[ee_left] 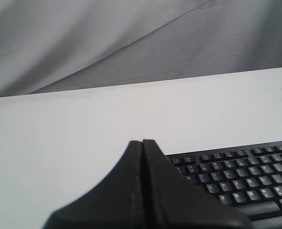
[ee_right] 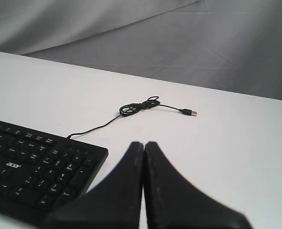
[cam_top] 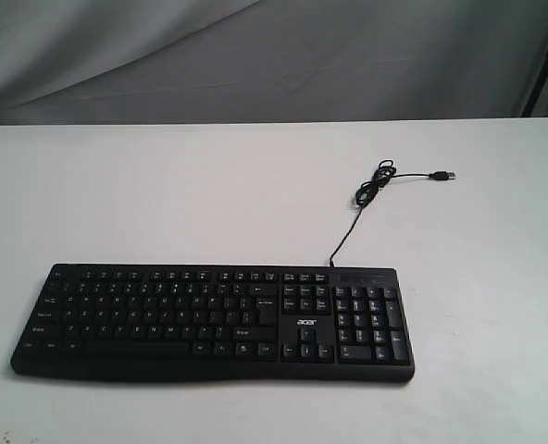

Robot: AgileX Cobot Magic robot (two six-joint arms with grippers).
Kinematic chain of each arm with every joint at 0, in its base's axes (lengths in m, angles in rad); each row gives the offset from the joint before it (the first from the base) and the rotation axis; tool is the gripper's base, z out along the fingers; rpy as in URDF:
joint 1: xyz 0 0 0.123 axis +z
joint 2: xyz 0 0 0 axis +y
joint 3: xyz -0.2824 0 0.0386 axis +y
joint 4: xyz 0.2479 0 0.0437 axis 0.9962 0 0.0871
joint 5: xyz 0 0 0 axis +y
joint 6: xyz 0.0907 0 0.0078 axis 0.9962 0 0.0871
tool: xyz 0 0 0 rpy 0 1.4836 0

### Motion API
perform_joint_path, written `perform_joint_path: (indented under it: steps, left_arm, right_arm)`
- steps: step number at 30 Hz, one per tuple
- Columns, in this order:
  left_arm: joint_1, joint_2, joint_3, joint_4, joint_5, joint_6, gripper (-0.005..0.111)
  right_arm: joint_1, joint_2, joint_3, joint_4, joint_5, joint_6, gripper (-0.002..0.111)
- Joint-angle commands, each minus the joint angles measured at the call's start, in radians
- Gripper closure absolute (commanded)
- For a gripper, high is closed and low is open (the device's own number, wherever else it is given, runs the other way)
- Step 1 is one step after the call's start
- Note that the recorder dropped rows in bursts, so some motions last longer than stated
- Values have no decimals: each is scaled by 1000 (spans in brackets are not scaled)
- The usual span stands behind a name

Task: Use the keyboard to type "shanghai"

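Observation:
The wide black keyboard (cam_top: 214,319) with a white "acer" logo lies near the front of the white table, number pad on the right. Its thin black cable (cam_top: 371,190) runs back to a small coil and ends in a loose USB plug (cam_top: 445,175). Neither arm shows in the exterior view. In the left wrist view my left gripper (ee_left: 142,142) is shut with nothing in it, raised over the keyboard (ee_left: 241,179) near its left part. In the right wrist view my right gripper (ee_right: 143,144) is shut and empty, beside the keyboard (ee_right: 34,169) at its number-pad end.
The white table (cam_top: 163,194) stretches back to a grey cloth backdrop (cam_top: 274,55). The coiled cable (ee_right: 138,107) and USB plug (ee_right: 191,113) lie on the table behind the keyboard's right end.

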Motion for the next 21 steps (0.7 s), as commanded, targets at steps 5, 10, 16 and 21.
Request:
perform_joint_path:
  steps: [5, 10, 16, 21]
  left_arm:
    - [-4, -3, 4, 1, -5, -3, 107]
    - [-4, -3, 4, 1, -5, -3, 107]
    - [-4, -3, 4, 1, -5, -3, 107]
    - [-4, -3, 4, 1, -5, -3, 107]
  right_arm:
    - [-8, -5, 4, -10, 6, 1, 108]
    - [-8, -5, 4, -10, 6, 1, 108]
    - [-8, -5, 4, -10, 6, 1, 108]
    - [-8, -5, 4, -8, 14, 1, 108]
